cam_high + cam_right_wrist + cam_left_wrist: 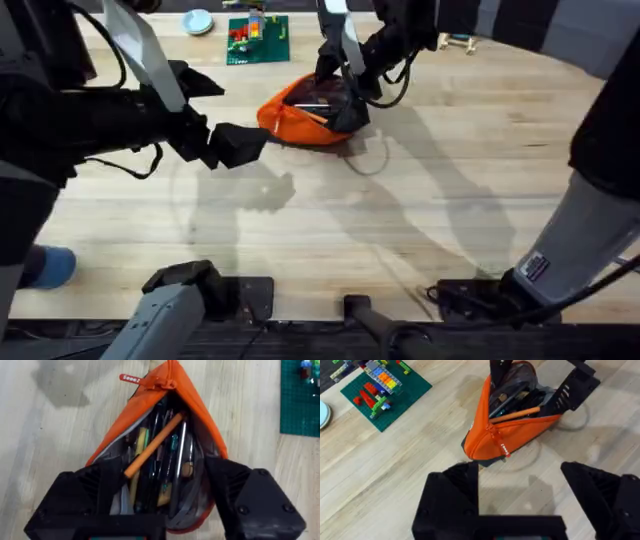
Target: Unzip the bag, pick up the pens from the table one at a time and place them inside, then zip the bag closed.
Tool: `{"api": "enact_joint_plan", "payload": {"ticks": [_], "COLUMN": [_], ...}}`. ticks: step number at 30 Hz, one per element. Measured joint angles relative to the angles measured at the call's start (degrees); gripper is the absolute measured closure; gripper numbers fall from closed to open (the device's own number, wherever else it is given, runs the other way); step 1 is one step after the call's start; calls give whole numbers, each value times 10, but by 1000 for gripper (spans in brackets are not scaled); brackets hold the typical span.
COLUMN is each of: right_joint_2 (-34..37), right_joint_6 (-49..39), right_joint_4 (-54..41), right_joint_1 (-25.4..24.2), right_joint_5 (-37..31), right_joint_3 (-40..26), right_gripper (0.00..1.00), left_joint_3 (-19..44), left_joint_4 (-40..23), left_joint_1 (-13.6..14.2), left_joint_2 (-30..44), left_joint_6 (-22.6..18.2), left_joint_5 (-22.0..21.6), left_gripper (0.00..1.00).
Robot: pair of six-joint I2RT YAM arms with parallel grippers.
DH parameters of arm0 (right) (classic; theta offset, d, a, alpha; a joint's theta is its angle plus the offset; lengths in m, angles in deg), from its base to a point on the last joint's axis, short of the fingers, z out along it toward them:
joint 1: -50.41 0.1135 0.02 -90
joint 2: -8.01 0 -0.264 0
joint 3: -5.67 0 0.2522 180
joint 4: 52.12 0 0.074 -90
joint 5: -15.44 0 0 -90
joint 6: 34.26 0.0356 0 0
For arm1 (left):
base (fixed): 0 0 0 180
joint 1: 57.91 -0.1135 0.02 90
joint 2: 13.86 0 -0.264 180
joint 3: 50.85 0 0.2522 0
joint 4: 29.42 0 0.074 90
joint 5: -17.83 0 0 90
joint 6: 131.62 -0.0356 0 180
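At the far middle of the light wooden plank table, the orange fabric pouch gapes unzipped, spanned by the wide-spread right gripper. The slim orange pen lies slanted across its mouth and may be snagged during zipping. The left gripper is held open nearby.

White lettering on the bag's orange pull tab, reading "Sooez".
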Motion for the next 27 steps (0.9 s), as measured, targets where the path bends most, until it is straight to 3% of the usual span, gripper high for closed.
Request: {"api": "enact_joint_plan", "payload": {"ticks": [15, 27], "right_joint_2": [0, -23], "right_joint_6": [11, 116], "right_joint_4": [1, 0], "right_joint_1": [0, 0], "right_joint_5": [0, -15], "right_joint_3": [0, 0], "right_gripper": [6, 6], "left_joint_3": [0, 0], "left_joint_4": [0, 0], "left_joint_1": [0, 0], "left_joint_2": [0, 0], "left_joint_6": [0, 0], "left_joint_5": [0, 0], "left_gripper": [7, 8]}}
